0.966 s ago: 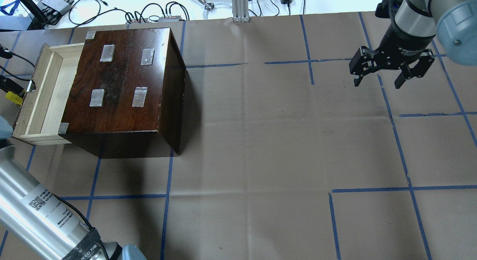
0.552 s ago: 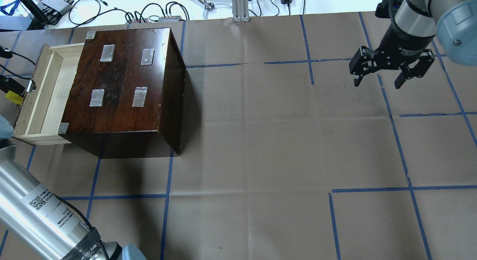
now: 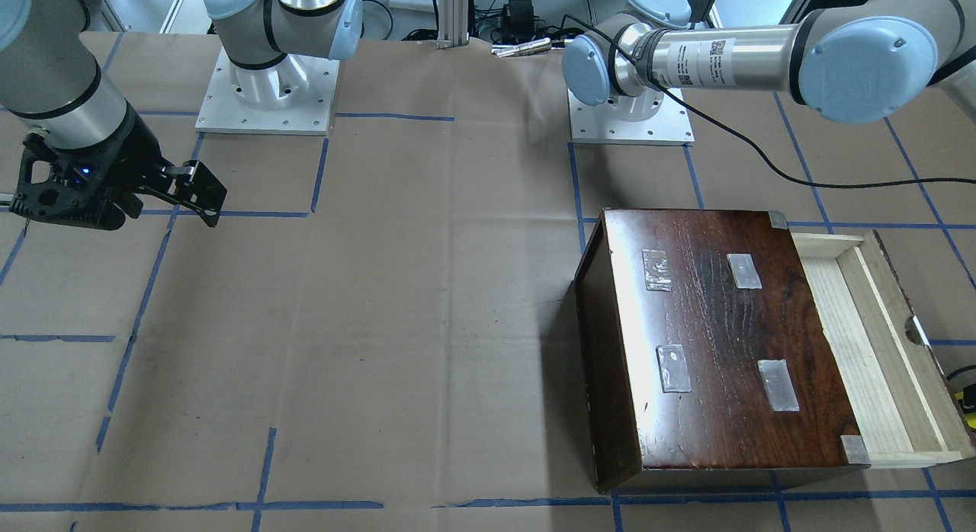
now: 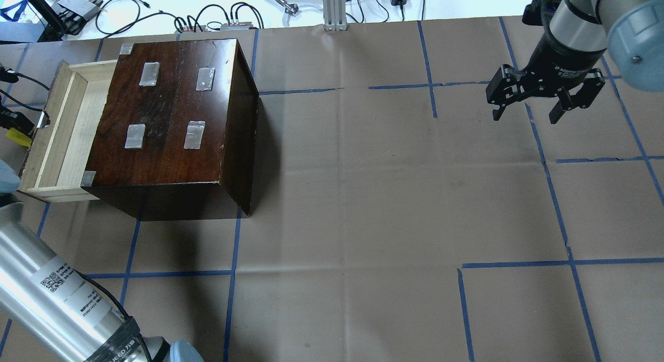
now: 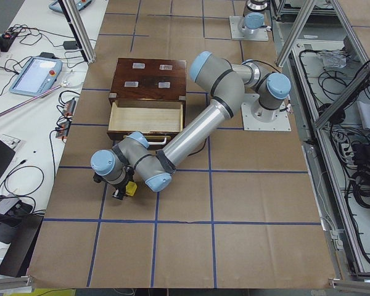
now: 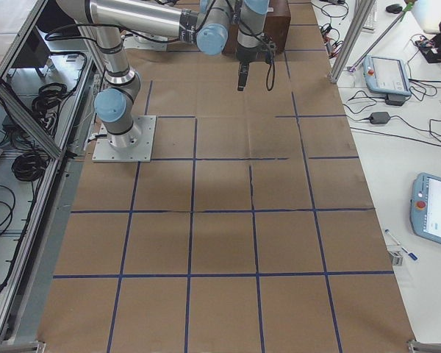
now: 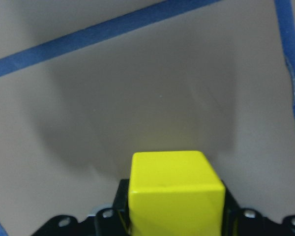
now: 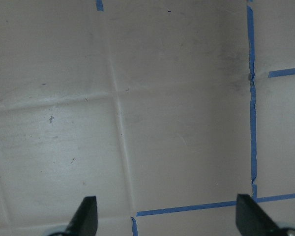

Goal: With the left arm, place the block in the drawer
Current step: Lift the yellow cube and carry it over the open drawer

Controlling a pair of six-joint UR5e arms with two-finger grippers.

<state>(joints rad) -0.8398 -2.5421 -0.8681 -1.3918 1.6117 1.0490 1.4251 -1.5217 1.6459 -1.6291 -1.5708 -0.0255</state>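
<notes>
The yellow block (image 7: 174, 189) sits clamped between the jaws of my left gripper (image 7: 174, 223), just above the brown paper. In the exterior left view the block (image 5: 131, 189) and left gripper (image 5: 124, 192) are in front of the open drawer (image 5: 146, 117), outside it. In the overhead view the block (image 4: 17, 137) shows at the far left edge, beside the drawer's (image 4: 57, 128) notched front. The drawer's visible floor is bare. The dark cabinet (image 4: 171, 108) stands behind it. My right gripper (image 4: 525, 115) is open and empty at the far right.
Brown paper with blue tape lines (image 4: 342, 196) covers the table. The left arm's forearm (image 4: 52, 300) crosses the near left corner. Cables and boxes (image 4: 218, 19) lie beyond the table's far edge. The arm bases (image 3: 267, 90) stand at the robot side.
The left forearm has shifted slightly and the block has barely moved by the drawer front. The right arm has not moved.
</notes>
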